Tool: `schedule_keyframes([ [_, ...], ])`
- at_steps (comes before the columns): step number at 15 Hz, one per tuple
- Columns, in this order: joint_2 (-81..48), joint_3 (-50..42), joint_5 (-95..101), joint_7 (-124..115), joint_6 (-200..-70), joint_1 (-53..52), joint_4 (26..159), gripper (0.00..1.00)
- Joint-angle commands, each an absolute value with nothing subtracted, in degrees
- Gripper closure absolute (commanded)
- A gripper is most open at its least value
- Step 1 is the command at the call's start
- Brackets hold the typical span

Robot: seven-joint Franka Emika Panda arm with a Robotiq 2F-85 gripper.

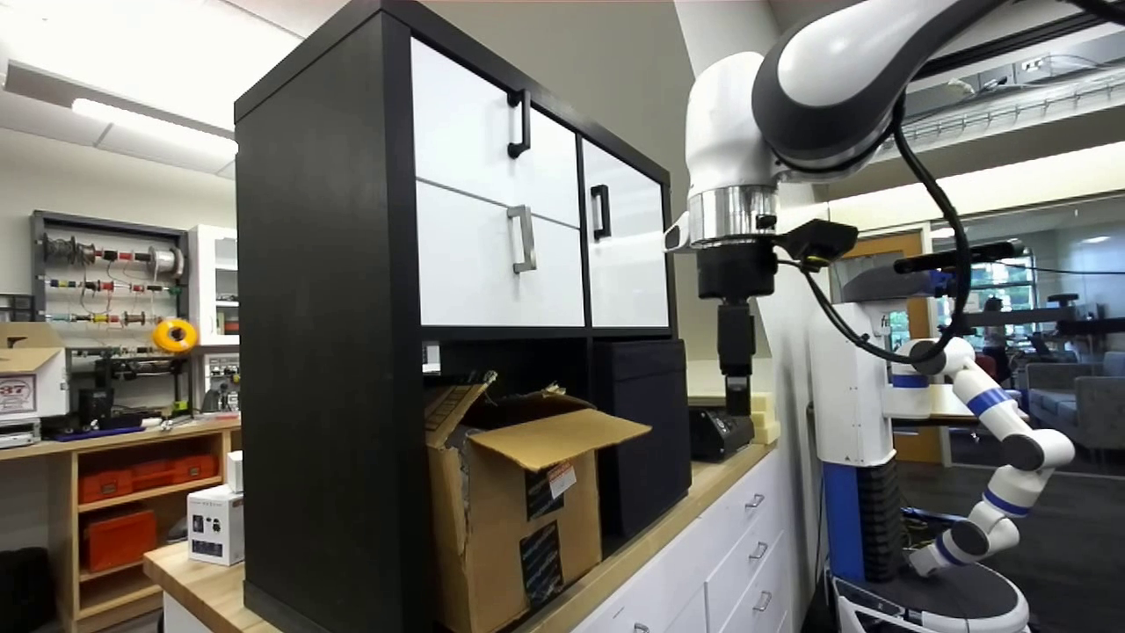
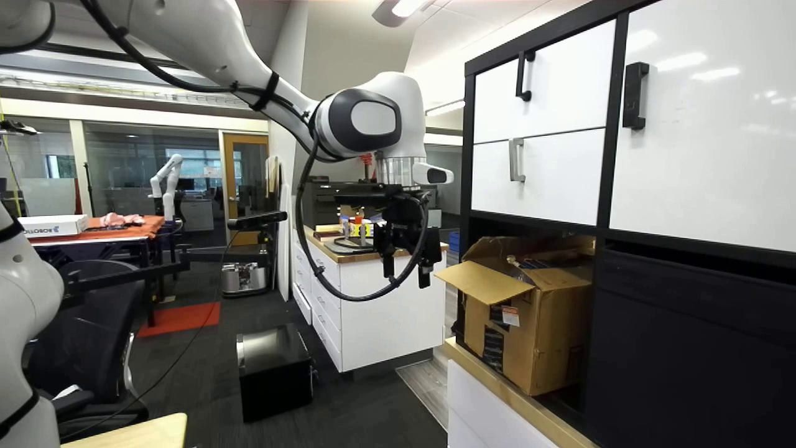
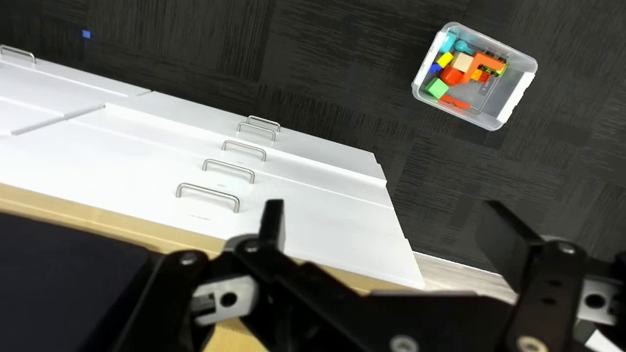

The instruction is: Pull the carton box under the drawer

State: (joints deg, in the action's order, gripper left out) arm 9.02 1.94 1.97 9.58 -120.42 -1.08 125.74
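Carton box (image 1: 503, 523) in the black cabinet (image 1: 321, 308), beneath the white drawer (image 1: 483, 264); claw (image 3: 384, 210) suspended outside, fingers wide apart

in an exterior view, far left of the black cabinet (image 1: 316, 334), a white-and-brown box (image 1: 53, 387) bears the number 37. in an exterior view, well apart from the cabinet, a flat white box (image 2: 53, 225) carries upside-down lettering that seems to read robotiq. in the cabinet's lower part, the carton box (image 1: 494, 519) has dark labels (image 1: 540, 563) and a pale sticker (image 1: 562, 479), their print too small to read.
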Motion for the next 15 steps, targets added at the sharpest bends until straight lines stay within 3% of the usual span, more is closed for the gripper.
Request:
schedule_keyframes([
  [1,3.62,1.33,3.97,16.36,-121.71,-1.52,118.70,0.00],
  [15,-6.71,3.11,1.71,52.22,-135.11,-0.77,107.93,0.00],
])
